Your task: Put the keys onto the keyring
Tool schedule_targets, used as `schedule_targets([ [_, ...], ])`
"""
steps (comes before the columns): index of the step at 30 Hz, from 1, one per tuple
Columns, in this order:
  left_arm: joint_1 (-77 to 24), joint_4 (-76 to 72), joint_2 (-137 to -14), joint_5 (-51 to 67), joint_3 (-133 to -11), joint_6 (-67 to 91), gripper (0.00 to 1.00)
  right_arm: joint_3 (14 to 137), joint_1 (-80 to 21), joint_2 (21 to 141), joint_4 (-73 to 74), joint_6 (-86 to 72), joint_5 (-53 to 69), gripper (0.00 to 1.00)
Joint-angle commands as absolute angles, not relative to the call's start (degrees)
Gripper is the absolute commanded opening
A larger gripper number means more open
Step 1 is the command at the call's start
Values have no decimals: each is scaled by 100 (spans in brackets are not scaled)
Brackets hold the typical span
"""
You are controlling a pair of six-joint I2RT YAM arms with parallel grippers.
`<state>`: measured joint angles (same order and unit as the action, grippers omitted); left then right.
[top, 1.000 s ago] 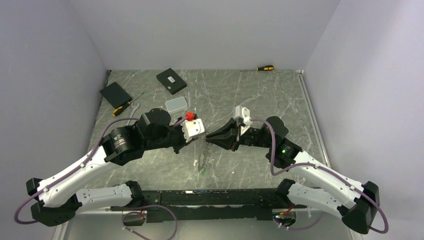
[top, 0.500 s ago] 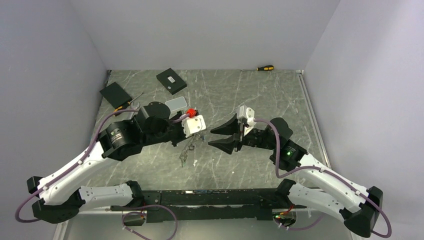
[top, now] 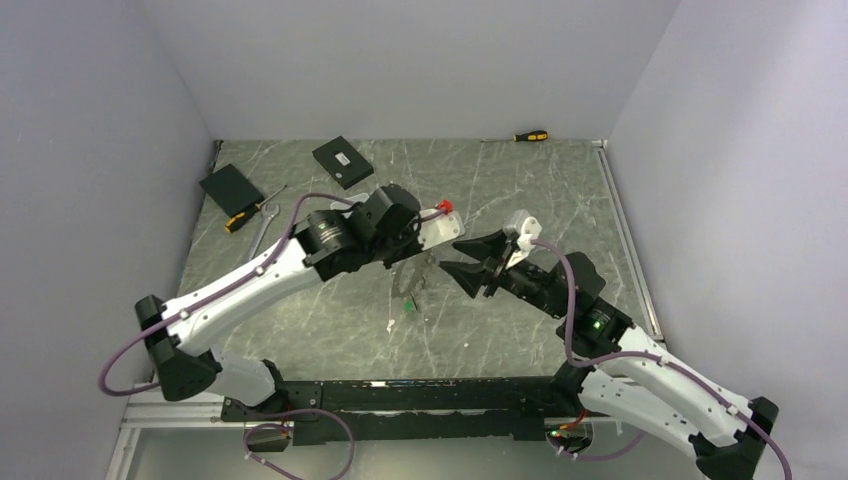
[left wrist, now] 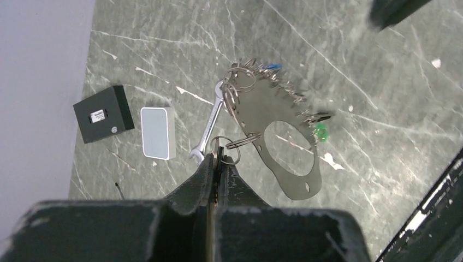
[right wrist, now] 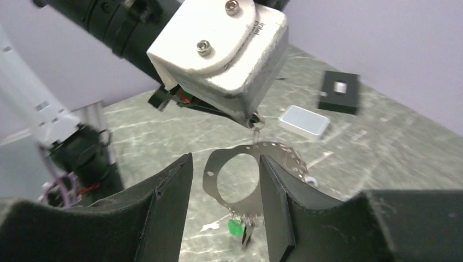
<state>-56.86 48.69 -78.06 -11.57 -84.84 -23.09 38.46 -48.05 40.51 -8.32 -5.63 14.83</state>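
The keyring [left wrist: 256, 106] is a flat grey metal loop with a round hole, fringed with small silver keys [left wrist: 295, 95]. One key tag is green [left wrist: 320, 131] and one is blue [left wrist: 273, 66]. My left gripper [left wrist: 218, 158] is shut on a small ring at its edge and holds it hanging above the table. In the top view the keyring [top: 412, 280] hangs under the left gripper [top: 425, 255]. My right gripper [top: 468, 258] is open and empty just right of it. In the right wrist view the keyring [right wrist: 210, 174] hangs beyond the open gripper [right wrist: 225, 185], with the green tag [right wrist: 236, 226] at the bottom.
A silver wrench [left wrist: 210, 128], a white box [left wrist: 157, 132] and a black box [left wrist: 104, 113] lie on the table below. The top view shows two black boxes [top: 342, 161] [top: 230, 188], a yellow-handled screwdriver [top: 255, 210] and another [top: 530, 135] at the back wall.
My left gripper has carried the keyring toward the back wall and a little lower. My right gripper has opened and swung right and toward the back wall.
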Motion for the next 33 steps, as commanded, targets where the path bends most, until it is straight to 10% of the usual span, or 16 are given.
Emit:
schedule_targets([
  [1,-5498,4328,-8282,-1268,-9210,-2111,0,3776,-4816,3555,-549,-779,-323,52],
  [20,-5065,4585,-12736,-341,-14655,-1711,0,3467,-4808,1713,801,-1546,-3341,52],
  [33,-4749,3187,-10694,-949,-9641,46,0,3201,-4806,2080,615,-1548,-3066,52],
])
